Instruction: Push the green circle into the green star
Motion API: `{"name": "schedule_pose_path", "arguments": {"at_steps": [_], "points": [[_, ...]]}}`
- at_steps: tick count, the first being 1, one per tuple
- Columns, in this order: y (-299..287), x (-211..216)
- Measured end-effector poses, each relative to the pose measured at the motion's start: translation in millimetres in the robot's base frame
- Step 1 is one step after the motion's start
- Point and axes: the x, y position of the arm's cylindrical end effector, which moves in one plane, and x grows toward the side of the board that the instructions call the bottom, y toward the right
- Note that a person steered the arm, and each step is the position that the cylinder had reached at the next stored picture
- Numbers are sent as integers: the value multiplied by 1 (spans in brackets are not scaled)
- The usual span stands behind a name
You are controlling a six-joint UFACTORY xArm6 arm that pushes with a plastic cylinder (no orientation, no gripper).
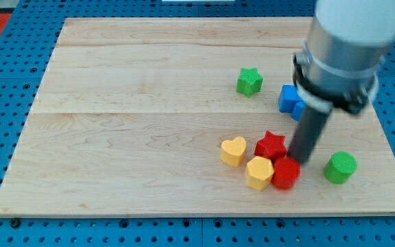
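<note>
Now | my tip beside red star | green circle apart | no jaws

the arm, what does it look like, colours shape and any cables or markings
A wide pale grey, blurred cylinder body ends in a black collar ring. Below it a straight dark rod narrows to my tip. No cables or markings are visible.

The green circle, a short upright cylinder, is seen near the board's right edge toward the view's bottom. The green star is set flat, well apart, up and leftward.
</note>
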Motion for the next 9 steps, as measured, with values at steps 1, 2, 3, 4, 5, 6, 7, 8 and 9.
{"name": "schedule_pose_path", "arguments": {"at_steps": [1, 2, 3, 4, 5, 6, 7, 8, 9], "points": [[0, 17], [0, 17], [0, 20], [19, 49], [24, 49], [57, 43], [96, 29], [106, 27], [106, 18]]}}
